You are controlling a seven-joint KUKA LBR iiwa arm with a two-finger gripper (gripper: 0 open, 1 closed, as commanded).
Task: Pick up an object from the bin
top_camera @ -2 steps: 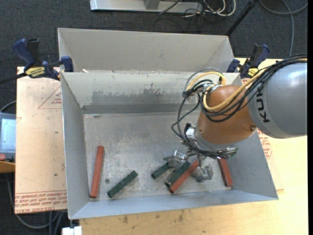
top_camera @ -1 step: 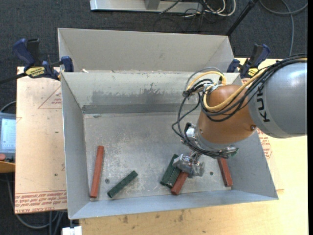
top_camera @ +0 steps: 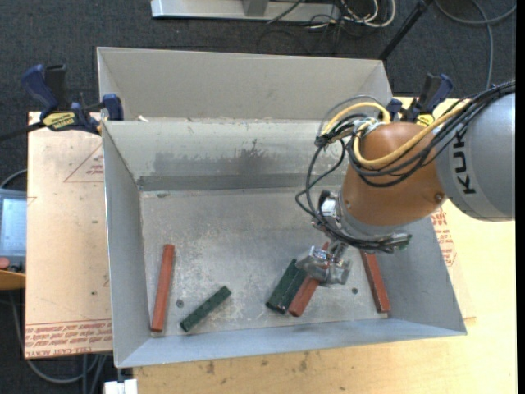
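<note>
1. Over the front-right floor of the grey metal bin [top_camera: 123, 245], the tool [top_camera: 328, 266] hangs above the upper end of a red-brown straight stick [top_camera: 301, 299]. Whether it is spread or pressed together, cannot tell.
2. The stick's long axis runs lower-left to upper-right, from the front wall up toward the tool. A dark green oblong block [top_camera: 285, 287] lies parallel, against its left side.
3. Judgement: a grasp must close across that axis, and the green neighbour crowds one side.
4. Count of sticks is three: this one, a second red-brown stick [top_camera: 376, 282] just right of the tool, and a third red-brown stick [top_camera: 162, 287] far left.
5. Count of green blocks is two, with the second dark green block [top_camera: 205, 309] at front left.
</note>
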